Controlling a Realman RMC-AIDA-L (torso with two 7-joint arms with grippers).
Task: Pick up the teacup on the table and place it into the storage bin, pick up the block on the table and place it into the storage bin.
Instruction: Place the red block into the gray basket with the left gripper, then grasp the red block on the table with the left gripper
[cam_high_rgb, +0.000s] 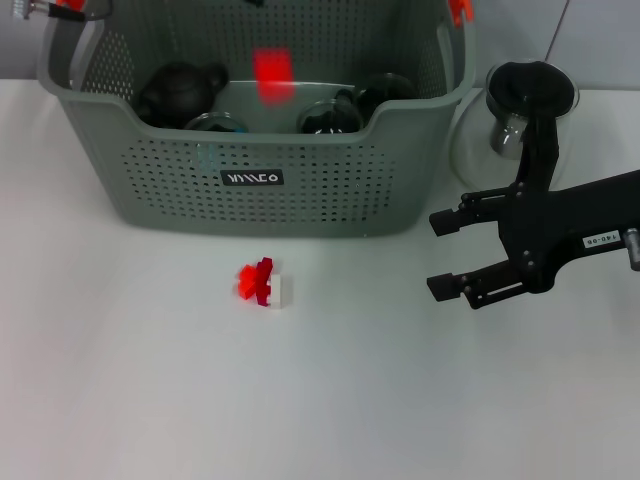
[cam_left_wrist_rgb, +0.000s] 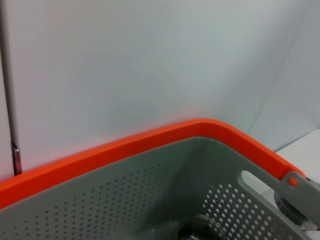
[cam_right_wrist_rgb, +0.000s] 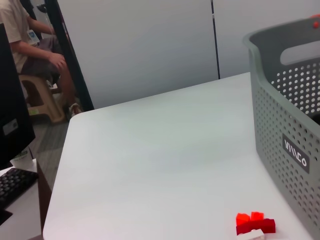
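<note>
Status: the task appears partly complete.

Bin (cam_high_rgb: 300, 190): stands at the far side of the table (cam_high_rgb: 120, 380), label facing the robot. Inside it the head view shows a dark teapot (cam_high_rgb: 180, 90) at the robot's left and several dark, glass-rimmed vessels (cam_high_rgb: 330, 112) toward the right. Which of these is the teacup cannot be told; no teacup shows on the open table, so that half of the task is judged done (a judgement from the present layout only).

Block (cam_high_rgb: 263, 283): a small red-and-white piece, lying on the table in front of the bin, apart from its front wall and directly in front of the label. It is not held. The right wrist view shows it (cam_right_wrist_rgb: 255, 226) near the bin wall (cam_right_wrist_rgb: 285, 135). This half remains: grasp, lift, carry over the rim, release.

Right gripper (cam_high_rgb: 450, 255): above the table at the robot's right, level with the block and well apart from it, its two fingers spread wide and pointing toward the block. It holds nothing.

Left gripper: not visible in any view; its wrist camera looks at the bin's orange rim (cam_left_wrist_rgb: 150, 142) and perforated inner wall, so the arm is judged to be near the bin's rim.

Other: a glass vessel (cam_high_rgb: 515, 125) stands on the table just right of the bin, behind the right arm.
</note>
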